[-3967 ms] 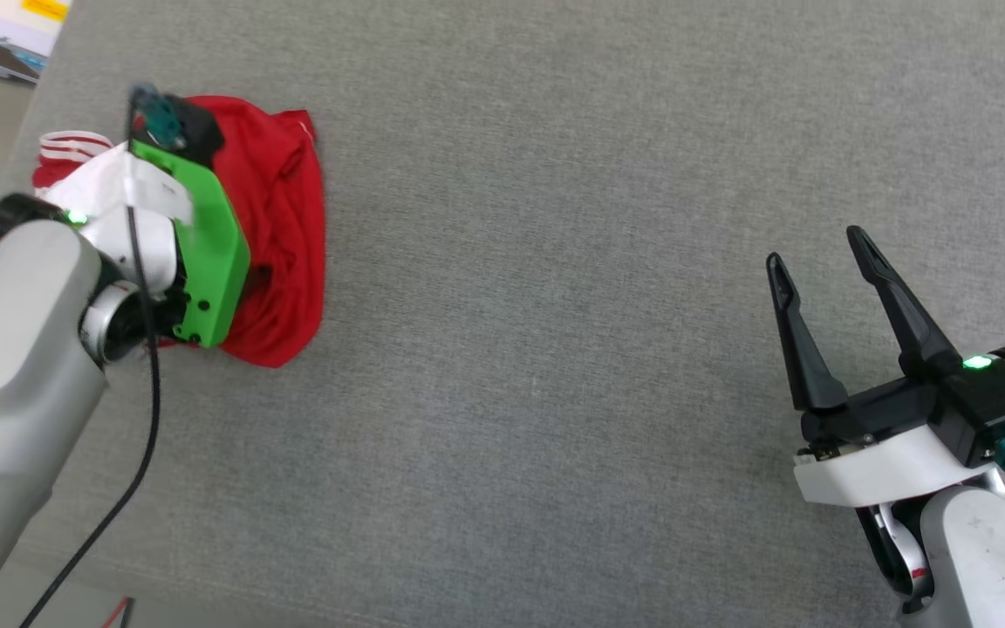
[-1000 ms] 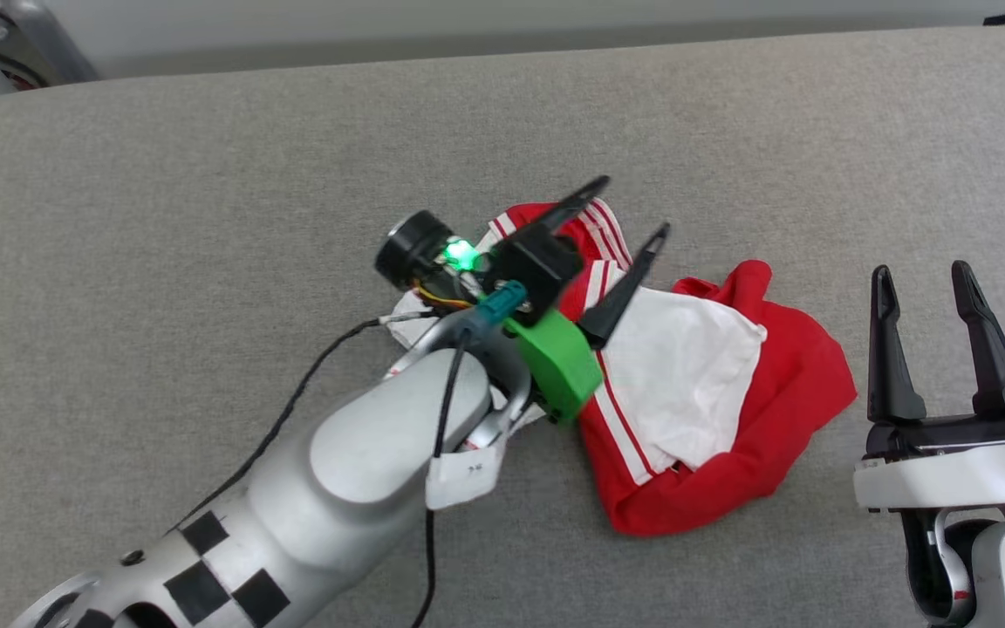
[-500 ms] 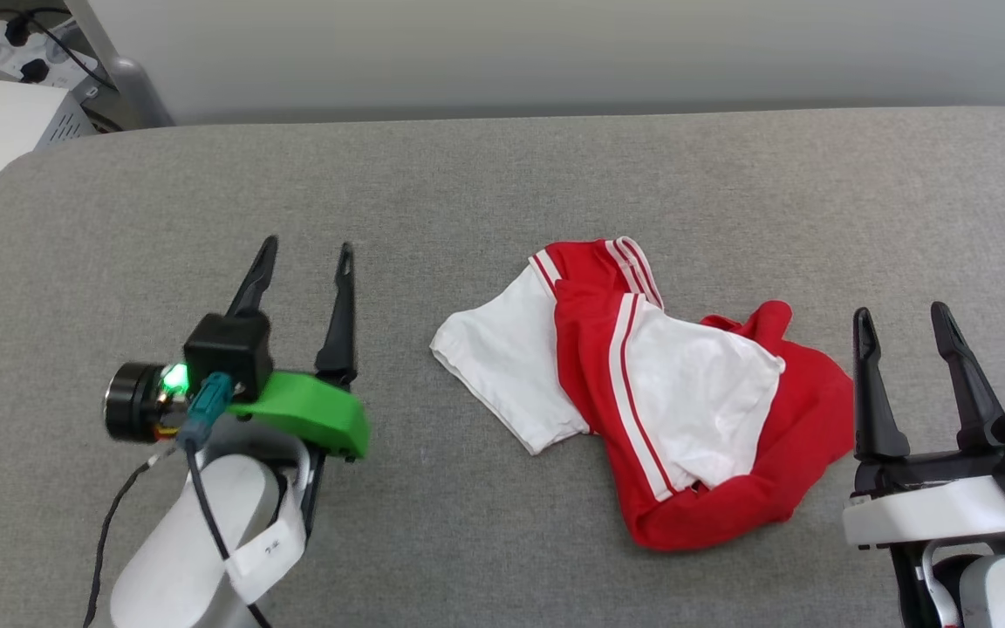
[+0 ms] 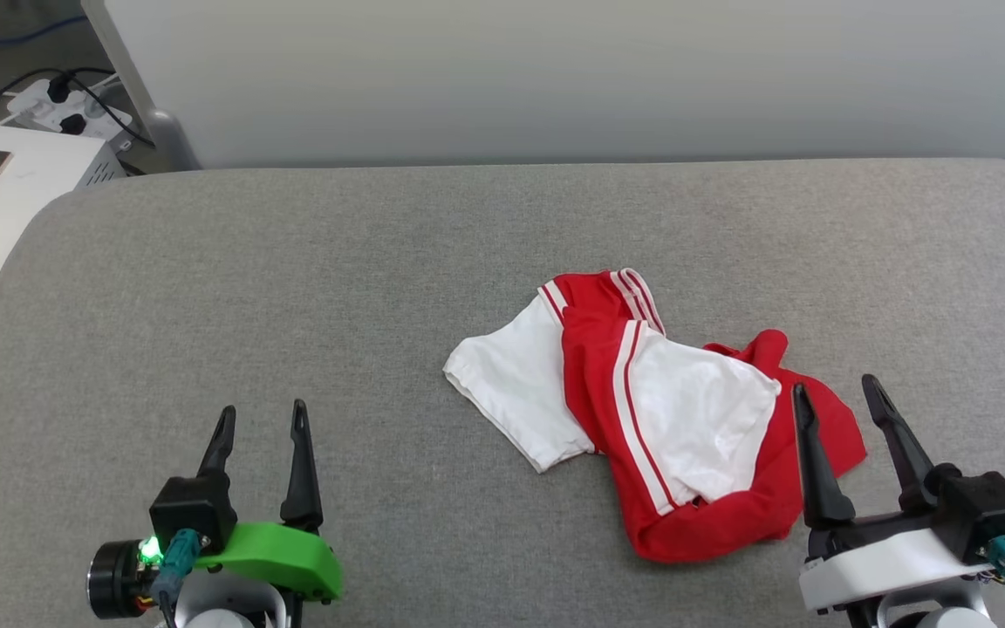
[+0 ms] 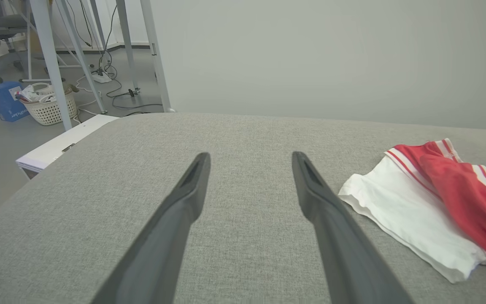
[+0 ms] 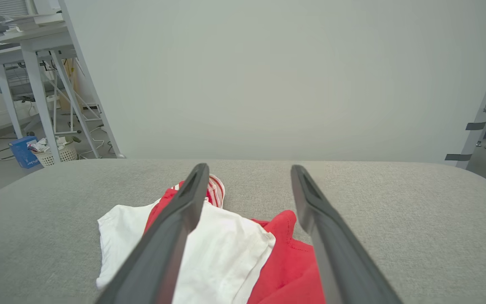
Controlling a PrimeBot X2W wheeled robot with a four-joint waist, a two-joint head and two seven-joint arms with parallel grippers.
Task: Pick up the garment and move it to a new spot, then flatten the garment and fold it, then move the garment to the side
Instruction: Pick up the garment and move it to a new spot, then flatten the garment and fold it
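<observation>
Grey woven fabric covers a broad padded surface (image 4: 206, 288), with a plain pale wall (image 4: 555, 78) along its far edge. The garment (image 4: 642, 410), a red sports shirt with white sleeves and red-and-white striped trim, lies crumpled on this surface, right of centre. One white sleeve spreads out to the left, and the red body is bunched toward the near right.

The left gripper (image 4: 263, 408) sits at the near left, well apart from the shirt. Its two dark fingers are spread apart and hold nothing. The right gripper (image 4: 834, 385) sits at the near right, its fingers also spread and empty. From the head view its left finger overlaps the shirt's red right edge, but it does not touch the cloth.

Beyond the far left corner stand a white box (image 4: 14, 192) and a power strip (image 4: 66, 109) with plugs. Farther off on the floor are a pale woven basket (image 5: 51, 107) and a blue box (image 5: 4, 101).
</observation>
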